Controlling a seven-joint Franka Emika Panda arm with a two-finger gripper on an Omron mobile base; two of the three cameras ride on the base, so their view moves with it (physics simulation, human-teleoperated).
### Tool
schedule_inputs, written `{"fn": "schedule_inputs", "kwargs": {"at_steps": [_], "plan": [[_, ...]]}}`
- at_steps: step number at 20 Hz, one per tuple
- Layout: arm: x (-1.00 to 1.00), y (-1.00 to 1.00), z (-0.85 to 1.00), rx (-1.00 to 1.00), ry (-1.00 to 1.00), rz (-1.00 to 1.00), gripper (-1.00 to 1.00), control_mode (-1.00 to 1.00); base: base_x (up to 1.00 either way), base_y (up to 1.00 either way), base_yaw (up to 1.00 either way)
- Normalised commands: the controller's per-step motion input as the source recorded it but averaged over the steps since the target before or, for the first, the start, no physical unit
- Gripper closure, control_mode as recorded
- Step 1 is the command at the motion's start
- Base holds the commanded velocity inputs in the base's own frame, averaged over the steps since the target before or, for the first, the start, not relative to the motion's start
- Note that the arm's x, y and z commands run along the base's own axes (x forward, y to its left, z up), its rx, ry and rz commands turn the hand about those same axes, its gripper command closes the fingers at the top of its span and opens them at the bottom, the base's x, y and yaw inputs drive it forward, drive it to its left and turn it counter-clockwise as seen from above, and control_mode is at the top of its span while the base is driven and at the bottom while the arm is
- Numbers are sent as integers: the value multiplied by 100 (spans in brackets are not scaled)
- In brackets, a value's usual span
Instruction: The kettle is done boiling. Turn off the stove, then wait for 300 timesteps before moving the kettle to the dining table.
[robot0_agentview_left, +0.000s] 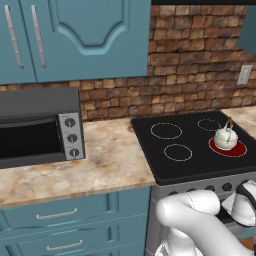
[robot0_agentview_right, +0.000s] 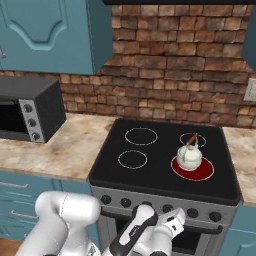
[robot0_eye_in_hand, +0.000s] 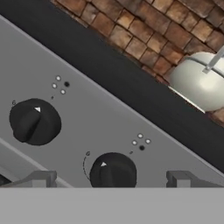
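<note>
We are on step 1: turning off the stove (robot0_agentview_right: 160, 175). The kettle (robot0_agentview_right: 189, 157) sits on the red hot ring at the front right. Our gripper (robot0_eye_in_hand: 109, 178) is wide open, holding nothing, right by a black knob (robot0_eye_in_hand: 113, 172). Next we must close on that knob and twist. Brick wall (robot0_agentview_right: 175, 60) behind, blue cupboards (robot0_agentview_left: 75, 40) above.

White arm bent low, end effector (robot0_eye_in_hand: 109, 178) jaws wide apart, empty
</note>
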Motion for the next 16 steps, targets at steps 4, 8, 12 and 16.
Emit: {"fn": "schedule_inputs", "kwargs": {"at_steps": [4,8,12,16], "plan": [[11,-10,-13,0,0,0,-100,-100,0,0,0],[12,-7,-10,0,0,0,-100,-100,0,0,0],[11,0,-12,0,0,0,-100,-100,0,0,0],[9,0,-5,0,0,0,-100,-100,0,0,0]]}}
